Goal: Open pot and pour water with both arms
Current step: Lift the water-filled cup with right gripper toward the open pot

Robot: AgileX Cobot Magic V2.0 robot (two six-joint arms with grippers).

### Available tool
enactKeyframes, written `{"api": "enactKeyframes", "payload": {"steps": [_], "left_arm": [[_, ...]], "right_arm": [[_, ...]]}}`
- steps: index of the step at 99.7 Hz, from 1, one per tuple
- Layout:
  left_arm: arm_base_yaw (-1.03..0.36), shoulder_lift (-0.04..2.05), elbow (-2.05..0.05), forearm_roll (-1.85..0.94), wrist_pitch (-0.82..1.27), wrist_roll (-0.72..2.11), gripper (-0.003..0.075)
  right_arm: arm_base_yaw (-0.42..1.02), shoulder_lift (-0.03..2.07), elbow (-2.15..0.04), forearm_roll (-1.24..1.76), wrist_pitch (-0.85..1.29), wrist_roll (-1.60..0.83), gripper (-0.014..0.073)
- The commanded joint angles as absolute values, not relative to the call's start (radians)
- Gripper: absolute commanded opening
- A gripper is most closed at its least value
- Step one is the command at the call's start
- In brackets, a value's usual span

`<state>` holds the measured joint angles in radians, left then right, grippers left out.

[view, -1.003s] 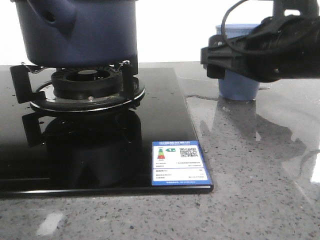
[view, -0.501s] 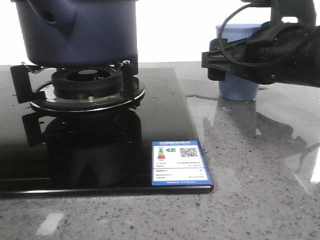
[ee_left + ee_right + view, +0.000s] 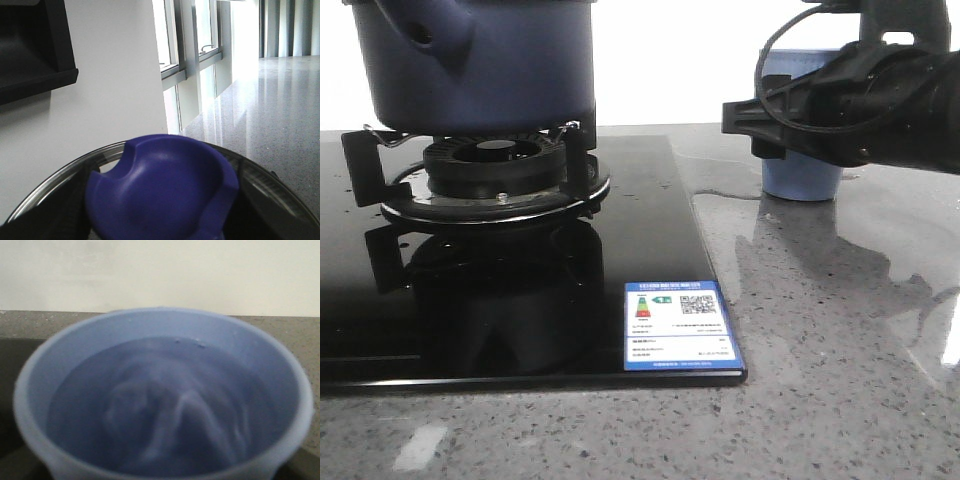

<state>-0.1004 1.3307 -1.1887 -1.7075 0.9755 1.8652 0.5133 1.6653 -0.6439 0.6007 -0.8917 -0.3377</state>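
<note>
The pot (image 3: 472, 62) is sitting on the burner (image 3: 495, 170) at far left, its lid (image 3: 162, 192) appearing lifted by the left arm, while the right arm (image 3: 850, 95) is closing in on the water-filled cup (image 3: 162, 395) at far right, pouring not yet begun; the right arm's fingers are showing, around the cup.

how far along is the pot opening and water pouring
Opening looks done: the left wrist view shows a glass lid with a blue knob, away from the stove. In hand: the right arm is at the light blue cup, which holds water. Left: pouring it into the pot on the burner.
</note>
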Motion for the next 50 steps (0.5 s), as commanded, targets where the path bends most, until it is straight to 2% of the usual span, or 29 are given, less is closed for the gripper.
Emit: {"api": "enactKeyframes", "payload": {"steps": [1,27,50], "left_arm": [[-0.105,1.277,-1.229,-1.802,0.997,1.854,0.023],[-0.052,1.193,-1.229,-1.726,0.927,1.752,0.023],[-0.036,1.119,-1.229,-1.597,0.863,1.61,0.023]], "right_arm": [[0.509,1.609,-0.667,0.583,-0.964,-0.336,0.0253],[0.51,1.474,-0.667,0.426,-0.935,-0.425,0.0253],[0.51,1.374,-0.721,0.304,-0.79,-0.425,0.0253]]}}
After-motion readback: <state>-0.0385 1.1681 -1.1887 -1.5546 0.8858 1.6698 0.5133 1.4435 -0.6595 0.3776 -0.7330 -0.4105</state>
